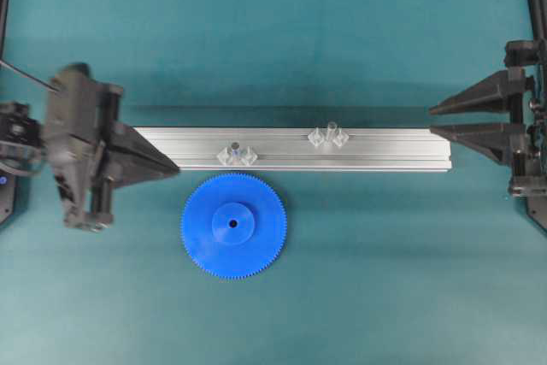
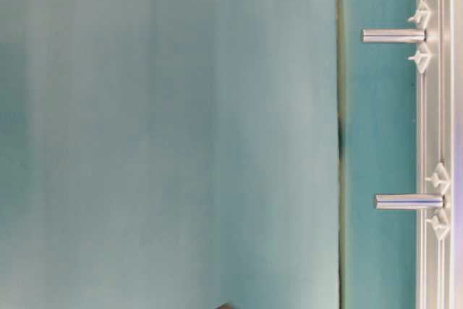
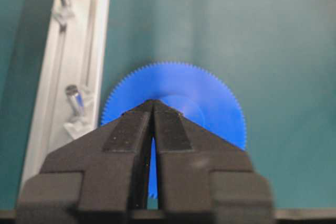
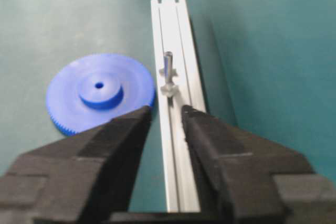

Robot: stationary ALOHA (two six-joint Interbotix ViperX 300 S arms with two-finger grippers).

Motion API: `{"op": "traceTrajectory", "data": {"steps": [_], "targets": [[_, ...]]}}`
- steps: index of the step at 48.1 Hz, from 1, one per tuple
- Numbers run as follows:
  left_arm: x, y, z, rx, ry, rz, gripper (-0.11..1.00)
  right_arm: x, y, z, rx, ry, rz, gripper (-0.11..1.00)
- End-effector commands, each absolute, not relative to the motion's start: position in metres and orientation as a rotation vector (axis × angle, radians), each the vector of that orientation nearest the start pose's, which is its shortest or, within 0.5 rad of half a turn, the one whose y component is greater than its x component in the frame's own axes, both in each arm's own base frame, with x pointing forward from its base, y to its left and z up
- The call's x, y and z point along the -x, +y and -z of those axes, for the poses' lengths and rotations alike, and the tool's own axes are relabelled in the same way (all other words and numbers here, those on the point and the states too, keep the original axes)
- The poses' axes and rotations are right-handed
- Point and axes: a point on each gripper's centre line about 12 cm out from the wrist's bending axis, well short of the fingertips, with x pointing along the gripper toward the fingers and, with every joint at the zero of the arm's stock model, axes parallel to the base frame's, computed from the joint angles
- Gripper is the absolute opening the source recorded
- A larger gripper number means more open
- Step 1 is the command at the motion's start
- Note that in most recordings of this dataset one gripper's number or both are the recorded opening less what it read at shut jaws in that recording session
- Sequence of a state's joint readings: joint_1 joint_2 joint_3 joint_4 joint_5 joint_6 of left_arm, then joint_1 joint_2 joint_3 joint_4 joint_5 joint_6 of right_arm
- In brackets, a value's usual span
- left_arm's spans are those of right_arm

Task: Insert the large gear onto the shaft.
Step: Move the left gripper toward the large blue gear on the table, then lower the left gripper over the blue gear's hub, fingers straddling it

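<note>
The large gear (image 1: 233,225), a bright-blue toothed disc with a raised hub, lies flat on the teal mat just in front of the aluminium rail (image 1: 385,150). The shaft (image 1: 329,134), a thin pin with a light tip, stands between clear brackets on the rail right of centre. My left gripper (image 1: 175,166) is shut and empty, its tips at the rail's left end, left of the gear. My right gripper (image 1: 432,119) is open at the rail's right end. The right wrist view shows another pin (image 4: 168,66) ahead of the open right gripper (image 4: 167,109) and the gear (image 4: 100,95) to the left.
A second pin (image 1: 237,154) stands on the rail right behind the gear, near the left gripper's tips. In the left wrist view this pin (image 3: 76,100) is left of the gear (image 3: 210,103). Both arm bases sit at the table's left and right edges.
</note>
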State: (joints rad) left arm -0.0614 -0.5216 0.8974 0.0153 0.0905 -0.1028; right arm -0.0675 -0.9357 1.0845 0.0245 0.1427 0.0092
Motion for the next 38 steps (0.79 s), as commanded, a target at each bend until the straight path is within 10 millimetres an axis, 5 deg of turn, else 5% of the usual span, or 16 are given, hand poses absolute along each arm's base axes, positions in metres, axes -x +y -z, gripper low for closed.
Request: {"op": "traceTrajectory", "data": {"steps": [1, 9, 18, 38], "targets": [[-0.298, -0.021, -0.258, 0.066, 0.464, 0.048, 0.09, -0.206, -0.014, -0.28, -0.048, 0.282, 0.072, 0.5], [-0.308, -0.022, -0.25, 0.062, 0.495, 0.048, 0.43, -0.204, -0.014, -0.278, -0.046, 0.299, 0.07, 0.66], [-0.317, -0.023, -0.242, 0.059, 0.55, 0.046, 0.9, -0.2, -0.014, -0.274, -0.046, 0.302, 0.071, 0.69], [-0.348, -0.039, -0.223, 0.047, 0.663, 0.076, 0.91, -0.189, -0.013, -0.269, -0.042, 0.327, 0.07, 0.7]]}}
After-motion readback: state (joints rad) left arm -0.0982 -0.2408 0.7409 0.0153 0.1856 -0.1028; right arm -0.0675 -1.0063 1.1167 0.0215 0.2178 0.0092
